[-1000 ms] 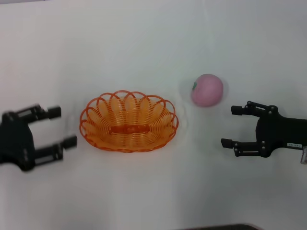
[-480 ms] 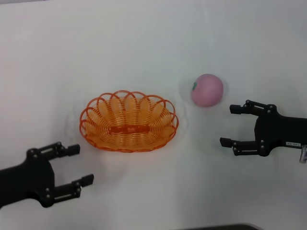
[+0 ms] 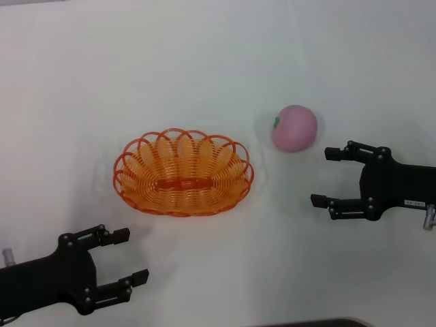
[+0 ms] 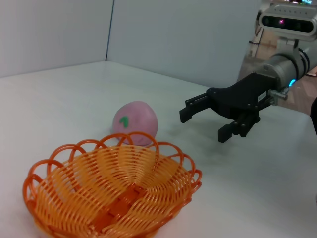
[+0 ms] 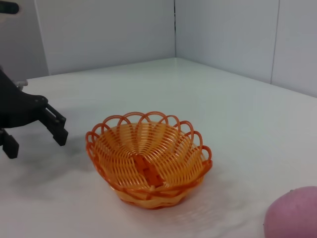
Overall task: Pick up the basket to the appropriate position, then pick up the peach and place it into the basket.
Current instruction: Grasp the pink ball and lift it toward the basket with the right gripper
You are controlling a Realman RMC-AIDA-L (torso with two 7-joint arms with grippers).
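Basket [image 3: 182, 172] sits empty mid-bench [image 3: 204, 61], peach [image 3: 294, 128] just off its right rim, not touching. Left gripper [image 3: 121, 257] near front edge, below-left of basket, fingers open, holding nothing. Right gripper [image 3: 327, 177] beside and just below peach, fingers open, clear bench between them and basket rim

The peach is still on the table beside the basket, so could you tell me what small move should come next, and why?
Probably the right gripper should ease forward to the peach, which sits just ahead of its open fingers, outside the basket. The left gripper, also open, sits nearer the robot than the basket, apart from it and holding nothing.
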